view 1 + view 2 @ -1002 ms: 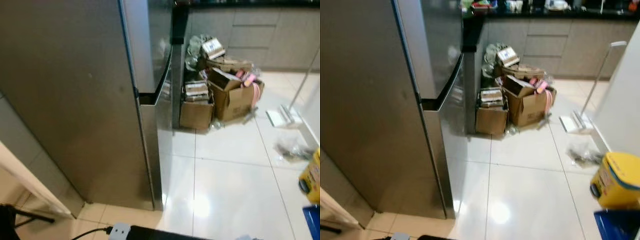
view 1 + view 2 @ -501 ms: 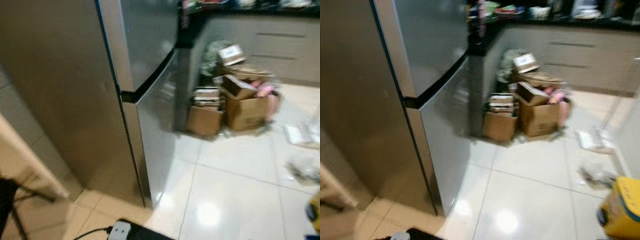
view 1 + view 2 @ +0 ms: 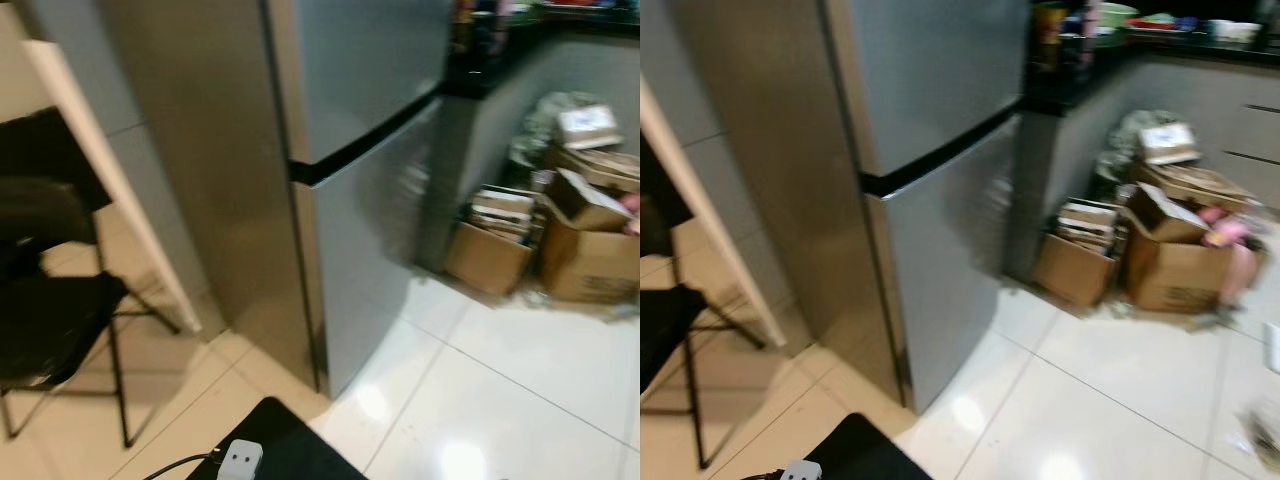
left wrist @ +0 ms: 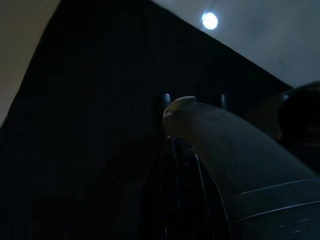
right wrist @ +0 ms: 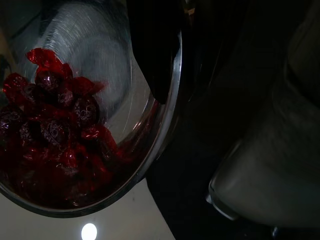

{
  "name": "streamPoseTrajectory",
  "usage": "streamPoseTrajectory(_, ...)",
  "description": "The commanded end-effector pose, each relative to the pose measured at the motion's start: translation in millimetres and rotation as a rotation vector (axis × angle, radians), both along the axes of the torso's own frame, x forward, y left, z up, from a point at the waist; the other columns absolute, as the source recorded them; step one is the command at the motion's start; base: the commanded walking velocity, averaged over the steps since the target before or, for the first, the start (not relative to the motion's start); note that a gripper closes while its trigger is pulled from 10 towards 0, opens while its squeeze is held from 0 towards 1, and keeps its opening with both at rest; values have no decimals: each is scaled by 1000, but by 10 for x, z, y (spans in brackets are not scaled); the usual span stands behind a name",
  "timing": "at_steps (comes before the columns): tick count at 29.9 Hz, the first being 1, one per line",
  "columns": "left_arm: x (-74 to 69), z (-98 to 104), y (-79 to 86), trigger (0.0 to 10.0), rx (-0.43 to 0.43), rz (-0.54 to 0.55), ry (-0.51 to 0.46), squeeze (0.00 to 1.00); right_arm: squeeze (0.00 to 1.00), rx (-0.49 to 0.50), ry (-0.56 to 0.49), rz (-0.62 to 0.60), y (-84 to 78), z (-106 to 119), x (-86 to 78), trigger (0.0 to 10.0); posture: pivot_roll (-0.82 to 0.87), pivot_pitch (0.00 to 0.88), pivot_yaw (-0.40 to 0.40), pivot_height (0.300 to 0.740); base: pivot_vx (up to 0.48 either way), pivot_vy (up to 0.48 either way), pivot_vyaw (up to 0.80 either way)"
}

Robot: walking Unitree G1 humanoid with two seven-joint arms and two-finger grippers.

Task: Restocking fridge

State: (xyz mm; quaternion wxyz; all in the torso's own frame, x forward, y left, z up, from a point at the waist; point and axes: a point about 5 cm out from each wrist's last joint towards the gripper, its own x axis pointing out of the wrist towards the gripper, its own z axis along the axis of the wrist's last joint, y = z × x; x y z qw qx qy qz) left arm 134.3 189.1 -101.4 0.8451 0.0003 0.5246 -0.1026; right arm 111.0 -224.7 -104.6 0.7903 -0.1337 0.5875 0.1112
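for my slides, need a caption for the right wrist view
Right gripper finger over the rim of a steel bowl of red-wrapped candies.

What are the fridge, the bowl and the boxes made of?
The fridge looks like brushed steel: grey, with soft reflections. The bowl seems to be shiny metal: fine ring marks and a bright rim. The boxes look like brown cardboard, with bent flaps.

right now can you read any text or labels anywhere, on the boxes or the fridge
No text can be read.
Cardboard boxes: dark print low on the front and a white label on the top box, both too blurred to read.
Fridge: no lettering visible on its doors.
Red wrapped sweets in the glass bowl: wrapper markings unreadable.
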Motion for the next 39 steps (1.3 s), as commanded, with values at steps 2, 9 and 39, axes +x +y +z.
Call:
streamPoseTrajectory(2,-99,-33,40,10000,26,7,39,0,0,14,-5,26,78,-12,8,10000,22,0,8,740,0,0,759)
streamPoseTrajectory(9,-92,-29,28,10000,9,-3,36,0,0,-4,-15,24,62,-9,14,10000,20,0,7,740,0,0,546)
streamPoseTrajectory(39,-66,-19,30,10000,7,-14,28,0,0,-6,-12,28,47,-10,-5,10000,13,0,8,740,0,-122,0)
